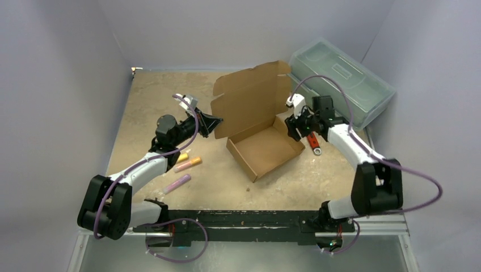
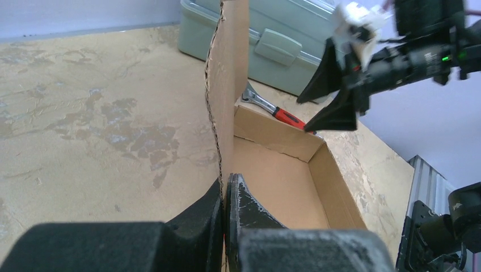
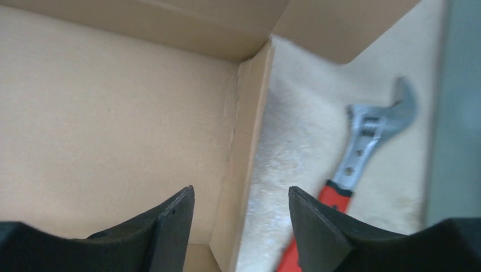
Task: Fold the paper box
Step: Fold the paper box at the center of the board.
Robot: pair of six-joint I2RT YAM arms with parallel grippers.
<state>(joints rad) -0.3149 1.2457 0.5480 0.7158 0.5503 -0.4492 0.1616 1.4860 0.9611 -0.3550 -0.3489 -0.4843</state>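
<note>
Box: your paper box (image 1: 262, 141) sits at mid-table, a shallow brown cardboard tray with its lid panel standing upright at the far side and a flap on each end of the lid.
Surface: under it you see a tan, mottled tabletop (image 1: 159, 102), worn in darker patches.
Room: plain pale grey walls (image 1: 227, 28) close the table in on the left, far and right sides.
Left arm: it reaches in low from the left, forearm nearly level, wrist turned toward the lid's left flap.
Left gripper: your left gripper (image 2: 226, 226) is pinched closed on the edge of that upright cardboard flap.
Right arm: it bends in from the right, wrist tipped down over the tray's right end.
Right gripper: your right gripper (image 3: 241, 195) stands apart and grips nothing; the tray's right wall lies below its open fingers.
Wrench: an adjustable wrench (image 3: 363, 141) with a red handle lies on the table just outside that wall, below your right wrist.
Toolbox: a translucent grey-green toolbox (image 1: 343, 79) stands lid-up in the far right corner, behind the lid panel.
Sticks: three short marker-like sticks (image 1: 188, 165) lie near your left forearm, well apart from the box.
</note>
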